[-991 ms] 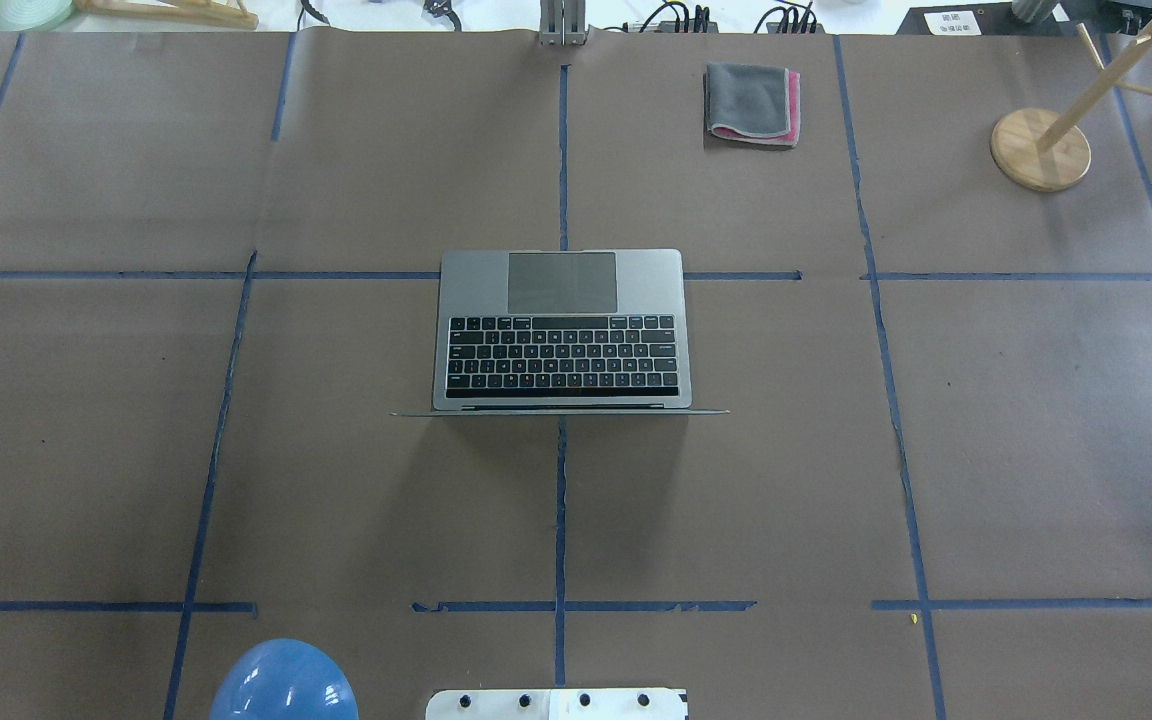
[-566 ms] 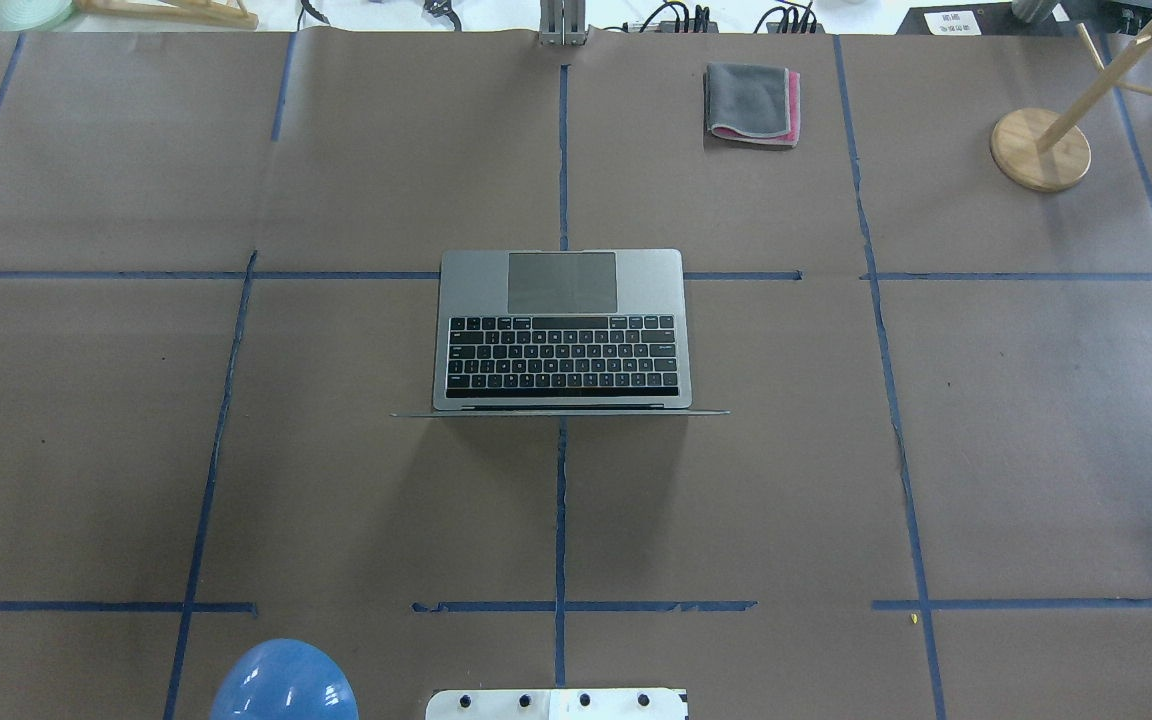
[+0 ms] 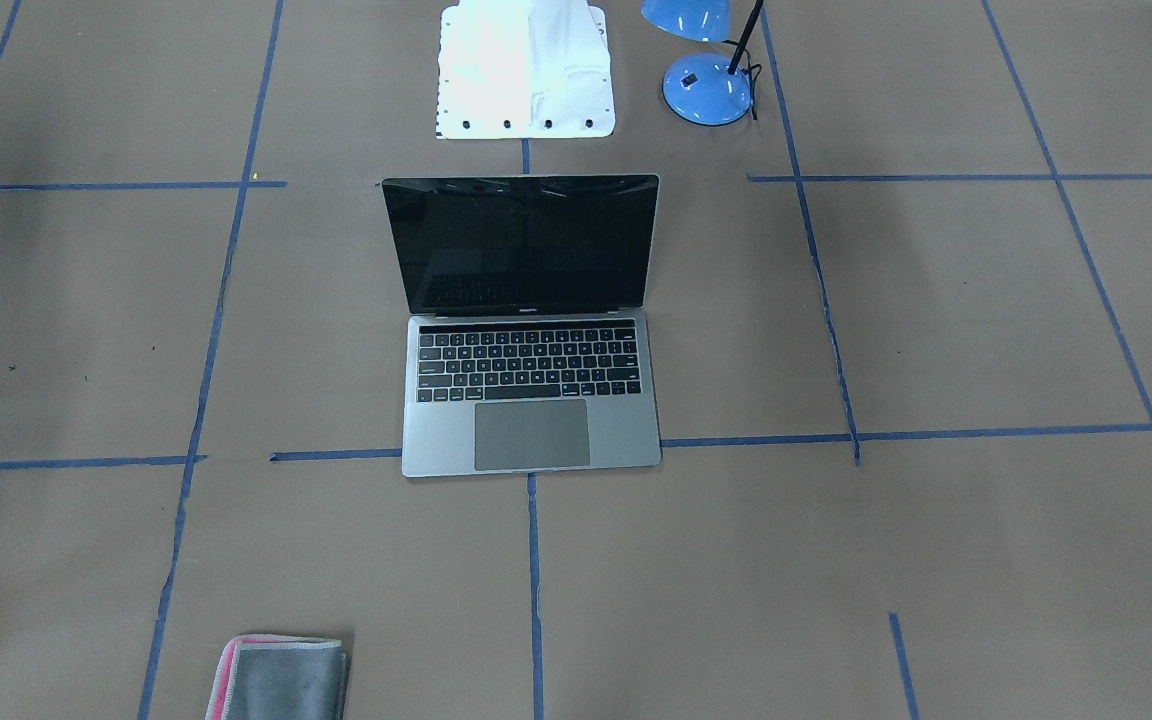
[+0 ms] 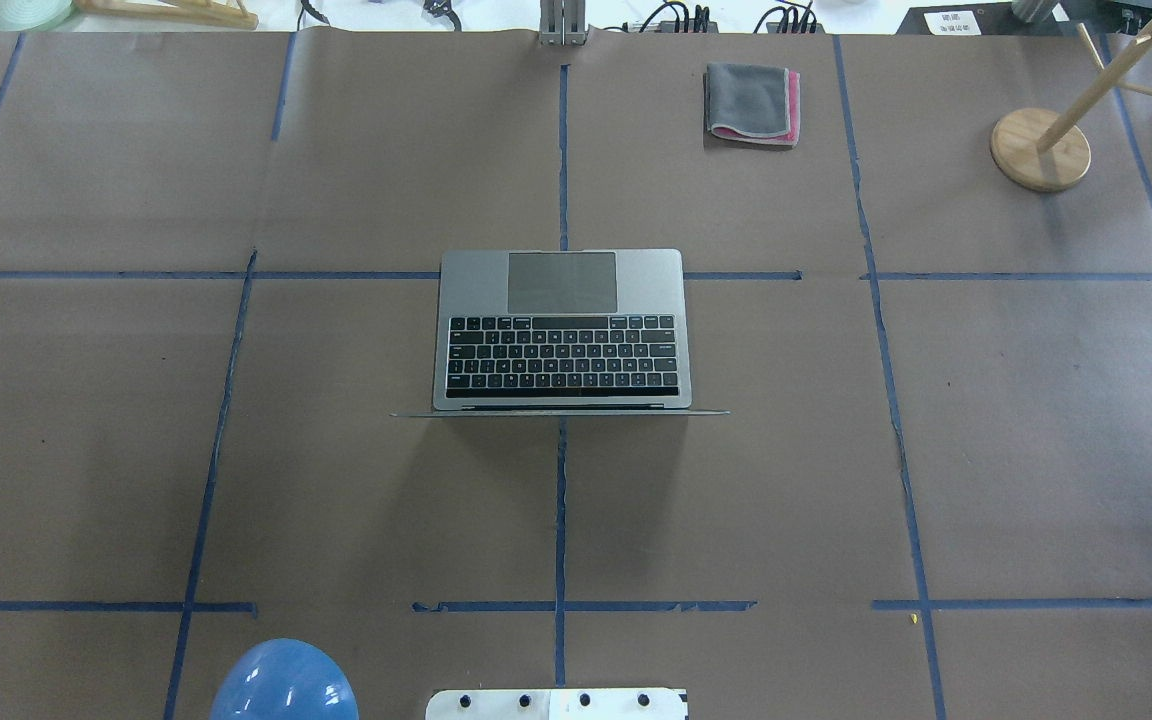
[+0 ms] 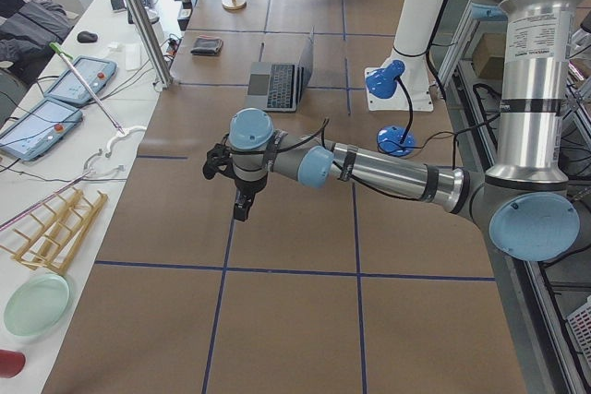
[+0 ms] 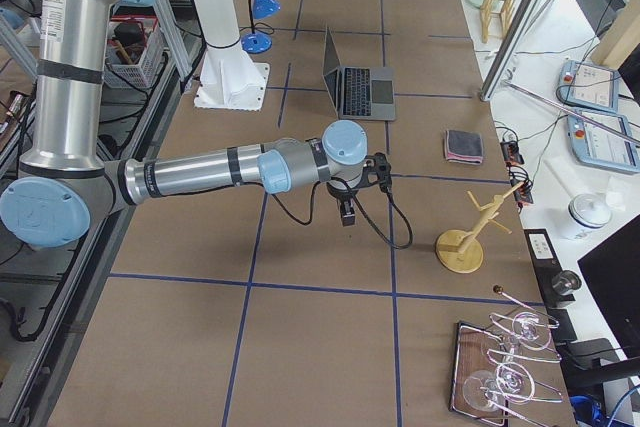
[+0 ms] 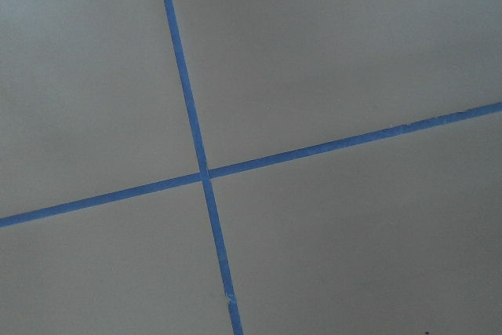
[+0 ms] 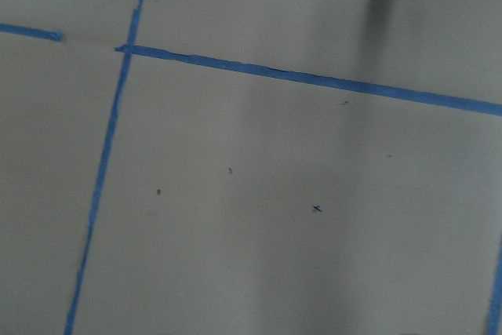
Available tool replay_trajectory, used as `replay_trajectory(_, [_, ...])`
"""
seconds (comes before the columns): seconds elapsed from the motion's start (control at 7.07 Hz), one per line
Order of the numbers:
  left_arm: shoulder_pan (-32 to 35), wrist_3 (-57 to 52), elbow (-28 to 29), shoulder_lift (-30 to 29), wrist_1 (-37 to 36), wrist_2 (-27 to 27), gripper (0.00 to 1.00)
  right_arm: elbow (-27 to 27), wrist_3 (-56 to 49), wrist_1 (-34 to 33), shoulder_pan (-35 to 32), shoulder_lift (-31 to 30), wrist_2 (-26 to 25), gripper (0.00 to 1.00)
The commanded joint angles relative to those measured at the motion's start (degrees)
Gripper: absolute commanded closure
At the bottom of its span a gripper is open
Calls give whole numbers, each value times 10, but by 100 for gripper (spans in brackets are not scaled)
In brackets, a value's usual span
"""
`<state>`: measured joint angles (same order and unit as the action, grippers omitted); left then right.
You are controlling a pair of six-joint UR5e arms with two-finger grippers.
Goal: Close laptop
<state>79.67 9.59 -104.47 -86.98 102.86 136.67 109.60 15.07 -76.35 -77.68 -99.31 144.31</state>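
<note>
The laptop (image 4: 561,330) is sitting open at mid-frame on the worktop (image 4: 1036,450), screen upright. Left pincer (image 5: 241,207) and right pincer (image 6: 347,215) are hovering well apart from it; whether either is open, I cannot tell.

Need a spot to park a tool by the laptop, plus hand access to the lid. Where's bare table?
Bare paper flanks the laptop on both sides, and runs from its lid back to the white base plate and blue lamp. Crowded at the far right: folded cloth and wooden stand.
</note>
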Motion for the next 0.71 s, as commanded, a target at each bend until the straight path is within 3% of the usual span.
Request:
replay_trajectory(0.0, [-84, 159, -7, 38, 169, 1, 0, 1, 299, 259, 105, -19, -5, 1])
replay_trajectory(0.28, [-170, 342, -8, 50, 312, -4, 0, 4, 495, 428, 215, -22, -75, 1])
replay_trajectory(0.42, [-203, 419, -13, 50, 367, -13, 0, 13, 573, 482, 288, -23, -150, 2])
replay_trajectory(0.57, [-243, 482, -25, 49, 406, -36, 0, 45, 617, 486, 355, -30, -216, 2])
